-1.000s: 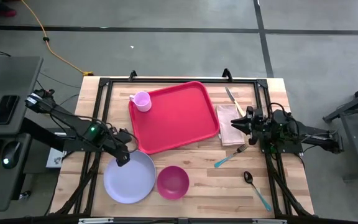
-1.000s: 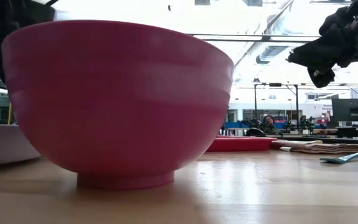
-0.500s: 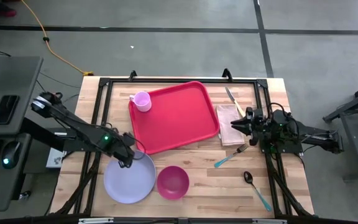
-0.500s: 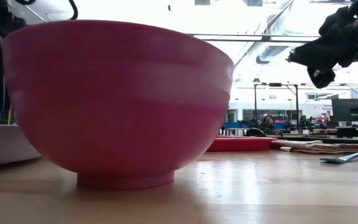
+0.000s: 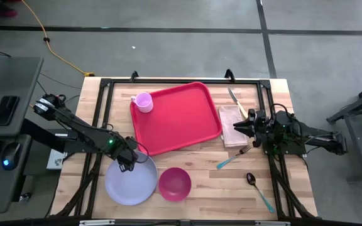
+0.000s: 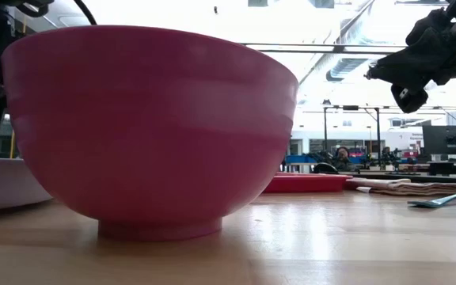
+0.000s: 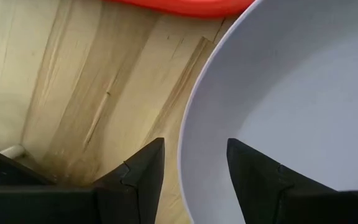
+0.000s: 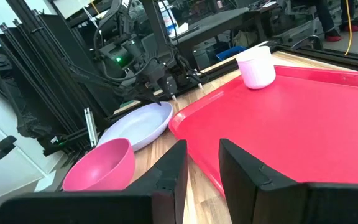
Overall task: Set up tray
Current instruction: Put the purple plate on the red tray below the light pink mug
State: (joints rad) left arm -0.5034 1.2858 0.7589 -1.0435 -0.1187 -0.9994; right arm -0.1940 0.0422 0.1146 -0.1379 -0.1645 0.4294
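Just left pincer (image 7: 194,163) astride plate rim (image 7: 188,134)

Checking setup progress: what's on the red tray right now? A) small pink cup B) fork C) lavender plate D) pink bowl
A: the small pink cup stands in a corner of the red tray; the lavender plate, pink bowl and fork all lie on the bare wooden table outside the tray.
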